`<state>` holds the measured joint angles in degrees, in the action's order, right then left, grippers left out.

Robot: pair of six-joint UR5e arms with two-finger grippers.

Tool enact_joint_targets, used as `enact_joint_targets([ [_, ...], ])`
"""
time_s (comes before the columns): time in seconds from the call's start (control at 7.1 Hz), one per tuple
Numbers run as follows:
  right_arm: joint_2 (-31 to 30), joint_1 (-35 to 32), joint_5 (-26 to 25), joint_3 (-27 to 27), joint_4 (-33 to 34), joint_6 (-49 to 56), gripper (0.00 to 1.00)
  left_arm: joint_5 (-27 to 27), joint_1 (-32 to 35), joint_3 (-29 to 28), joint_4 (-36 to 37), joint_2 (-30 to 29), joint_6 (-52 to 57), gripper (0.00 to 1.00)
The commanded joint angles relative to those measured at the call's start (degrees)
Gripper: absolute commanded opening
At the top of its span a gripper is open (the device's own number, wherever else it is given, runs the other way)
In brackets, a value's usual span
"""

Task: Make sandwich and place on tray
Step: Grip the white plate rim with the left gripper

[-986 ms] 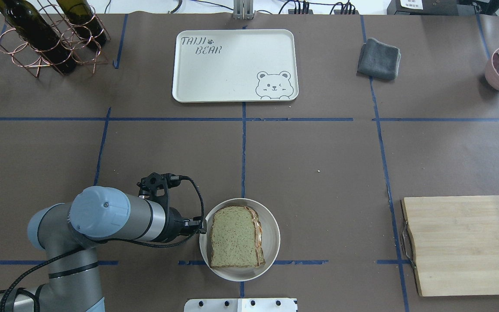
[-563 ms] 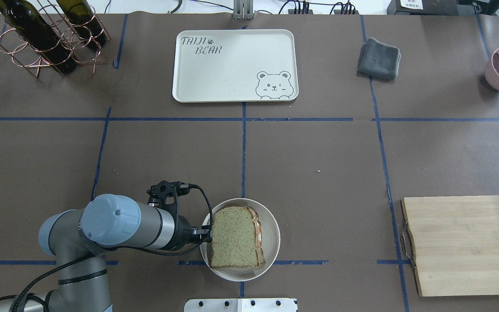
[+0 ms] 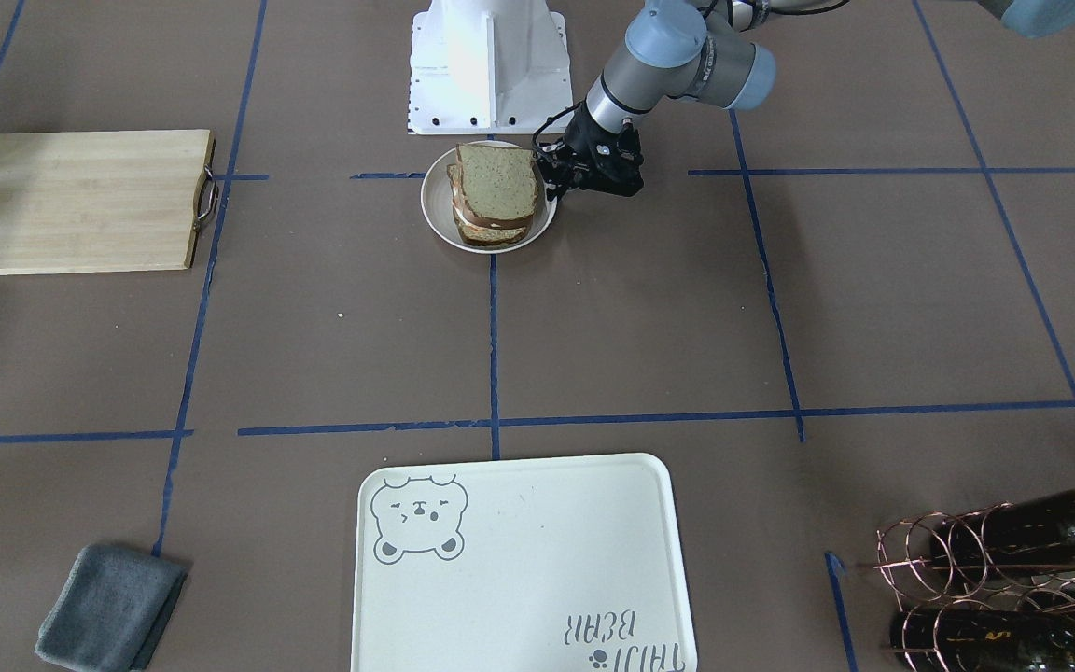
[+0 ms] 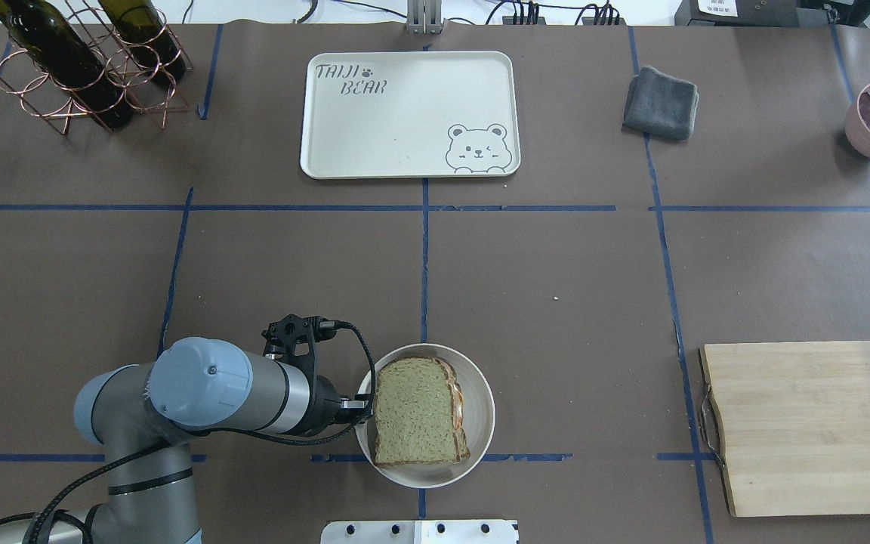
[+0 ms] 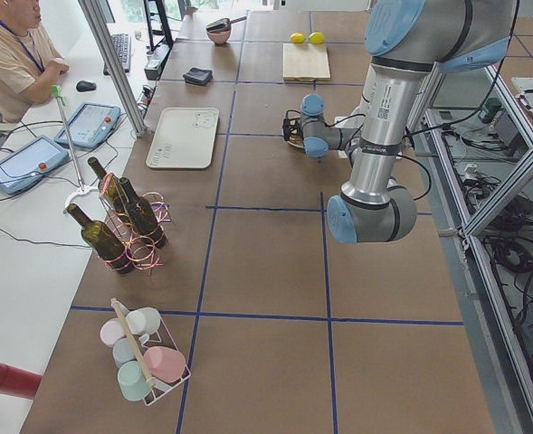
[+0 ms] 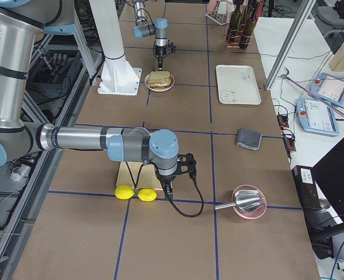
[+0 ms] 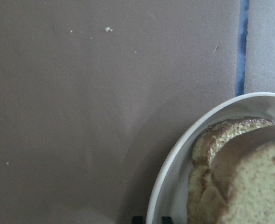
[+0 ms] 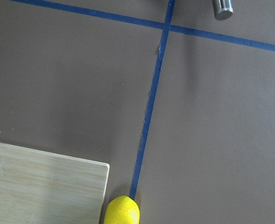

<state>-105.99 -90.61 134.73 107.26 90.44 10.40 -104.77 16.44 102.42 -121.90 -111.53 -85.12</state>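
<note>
Fingertips (image 7: pixel 137 219) of the left gripper (image 4: pixel 360 405), cut off, straddle the plate (image 4: pixel 482 415) rim.

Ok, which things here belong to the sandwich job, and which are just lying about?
Job: sandwich, plate, tray, left hand at the plate's rim.
Lying about: cutting board, grey cloth, wine bottles, pink bowl, lemons.

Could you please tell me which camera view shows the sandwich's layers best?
The exterior front-facing view: the sandwich shows its stacked side, filling between slices. Overhead shows mainly the top slice; the left wrist view only a bread corner and plate rim; exterior right shows it small; exterior left mostly hides it.
</note>
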Motion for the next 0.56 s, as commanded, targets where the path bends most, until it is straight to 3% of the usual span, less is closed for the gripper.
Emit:
enact_joint_targets([
  [0.0,0.1,0.0,0.0,0.0,0.0,0.0,1.0,0.9,1.0,0.9,0.1,0.3,0.0,0.0],
  [0.42,0.4,0.0,-0.1,-0.1,0.0,0.6,1.0,-0.4,8.8,1.3,-0.2,-0.4,0.0,0.0],
])
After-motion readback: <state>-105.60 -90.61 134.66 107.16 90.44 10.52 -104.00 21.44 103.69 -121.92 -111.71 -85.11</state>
